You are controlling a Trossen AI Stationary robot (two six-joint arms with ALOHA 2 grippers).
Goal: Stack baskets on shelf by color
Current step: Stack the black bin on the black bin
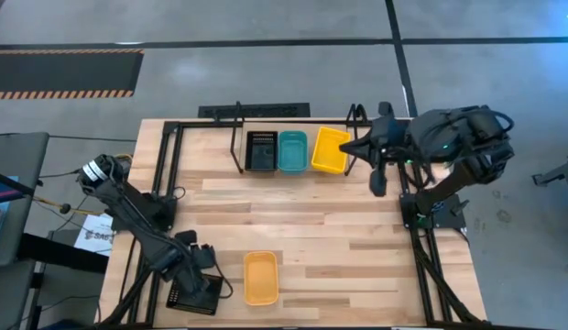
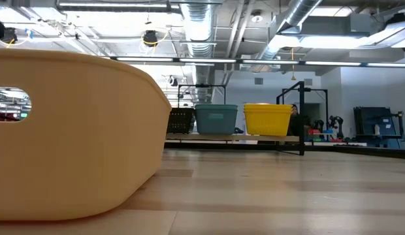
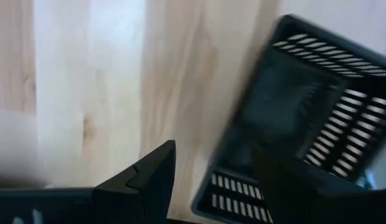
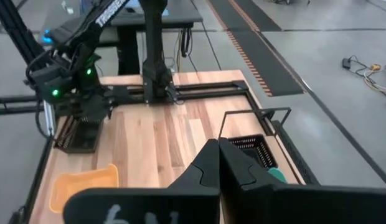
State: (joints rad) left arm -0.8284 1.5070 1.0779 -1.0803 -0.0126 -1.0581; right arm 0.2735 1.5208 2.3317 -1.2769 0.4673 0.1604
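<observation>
A wooden table [image 1: 302, 229] seen from above, with a robot arm at each side. Nearest the front edge, towards the left, an orange basket [image 1: 260, 278] sits upright on the bare wood; in the low view its rounded side [image 2: 72, 134] fills the left half of the picture.

Just to the left of it, at the front left corner, a black basket [image 1: 194, 295] rests on the table. The left gripper [image 1: 194, 266] is lowered over it. In the left wrist view its two dark fingers [image 3: 146, 180] stand apart, one outside the basket's slotted wall [image 3: 317, 118] and one over the inside, so the jaws straddle the rim without being closed on it.

At the far side of the table stands the shelf [image 1: 293, 137], a low rack of thin black rods. Three baskets sit on it in a row: a black one [image 1: 261, 151] on the left, a teal one [image 1: 292, 151] in the middle and a yellow one [image 1: 330, 150] on the right.

The right gripper [image 1: 378, 179] hangs above the table just right of the shelf, near the yellow basket. In the right wrist view its fingers [image 4: 208, 168] are pressed together, holding nothing.
</observation>
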